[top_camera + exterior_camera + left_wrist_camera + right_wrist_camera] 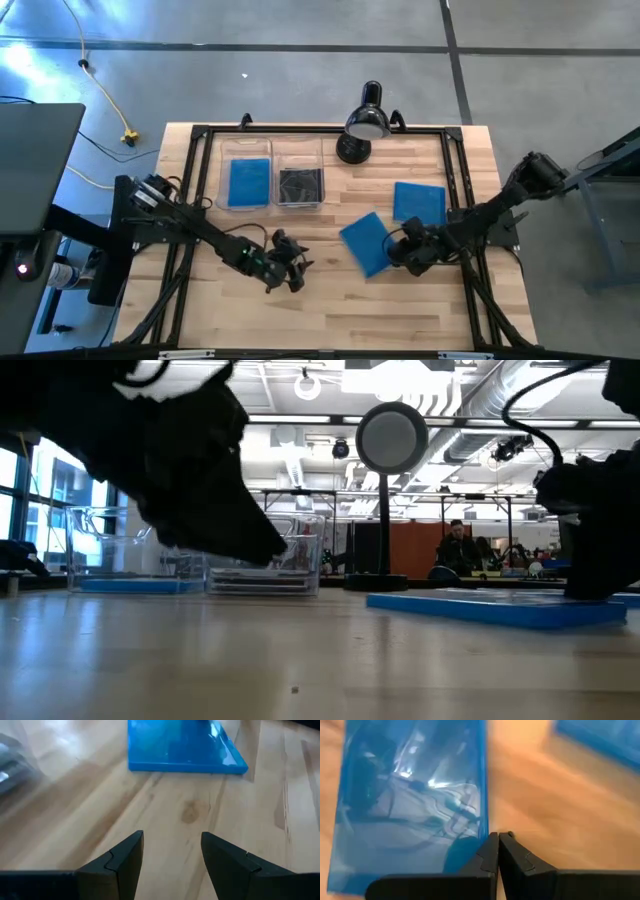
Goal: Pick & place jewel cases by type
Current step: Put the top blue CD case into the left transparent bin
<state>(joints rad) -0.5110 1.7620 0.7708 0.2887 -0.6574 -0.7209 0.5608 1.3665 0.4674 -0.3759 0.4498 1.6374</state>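
Right hand [392, 252] pinched closed, empty, touching the tilted blue jewel case [366, 243] at centre-right.
Left hand [285, 272] fingers apart, empty, low-centre over bare table [330, 310].

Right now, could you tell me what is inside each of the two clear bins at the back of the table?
The left bin holds a blue jewel case; the right bin holds a dark jewel case. Whether more cases lie beneath either top one cannot be seen.

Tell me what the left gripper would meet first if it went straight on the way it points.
Probably the tilted blue jewel case: it lies ahead of the open left gripper, with only bare table between, though depth is hard to judge.
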